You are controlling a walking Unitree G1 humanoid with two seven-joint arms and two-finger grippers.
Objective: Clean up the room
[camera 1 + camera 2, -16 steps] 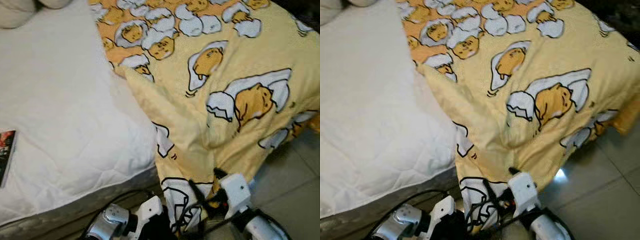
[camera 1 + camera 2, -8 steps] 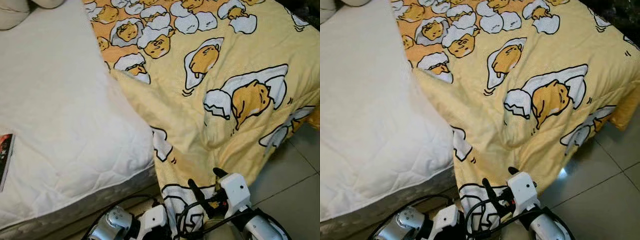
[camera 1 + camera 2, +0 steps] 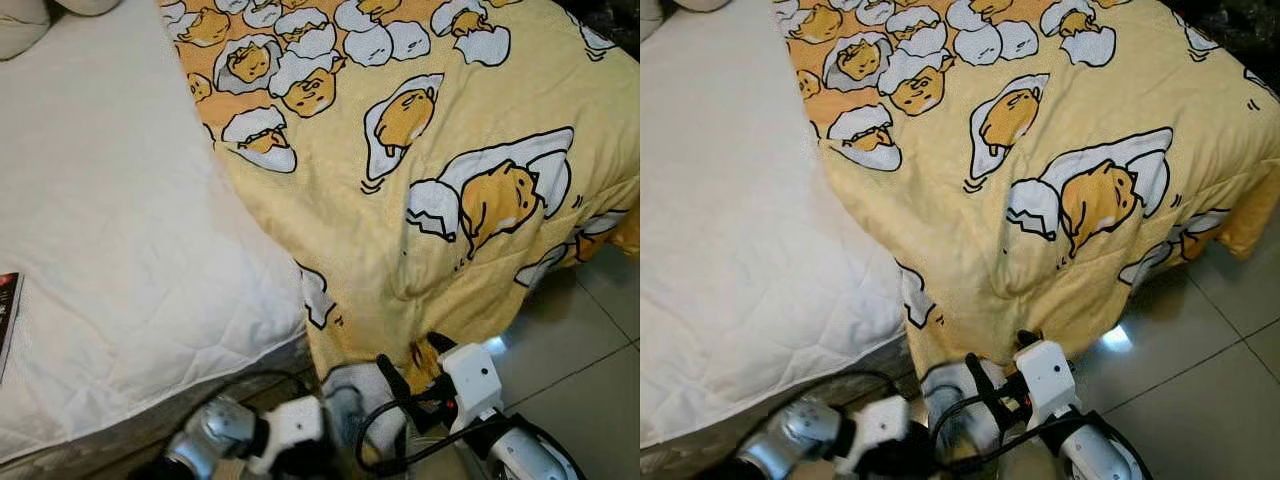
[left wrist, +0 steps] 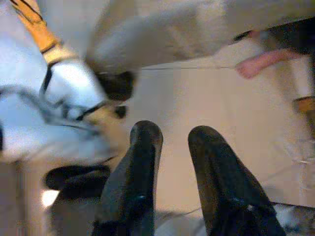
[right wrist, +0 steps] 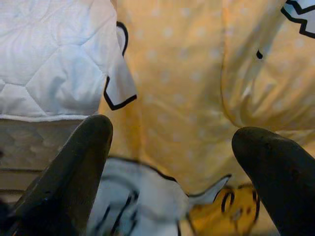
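At the far left of the head view you have a dark book or magazine lying at the edge of the white quilted mattress, which is bare because the cover has slid off toward the right side of the bed. Next to it, low in the frame, your left end effector hangs beside the foot of the bed; its wrist camera shows the two black fingers a small gap apart with nothing between them, so it is released, and it points down at pale floor with a blurred fold of cloth just beside it. Moving right, the yellow egg-print blanket covers the right part of the bed and spills over the foot corner toward the tiled floor, bunched and creased where it hangs, which is probably why both arms are brought in low at that hem. Your right end effector sits just before the drooping edge, its fingers spread wide and empty, with the yellow cloth and a white patch of the print facing it between the tips; it looks set to close on that hanging hem. Judging by this, the blanket is not yet pulled straight, and you would need a firm pinch on the fold before lifting it back across the mattress.
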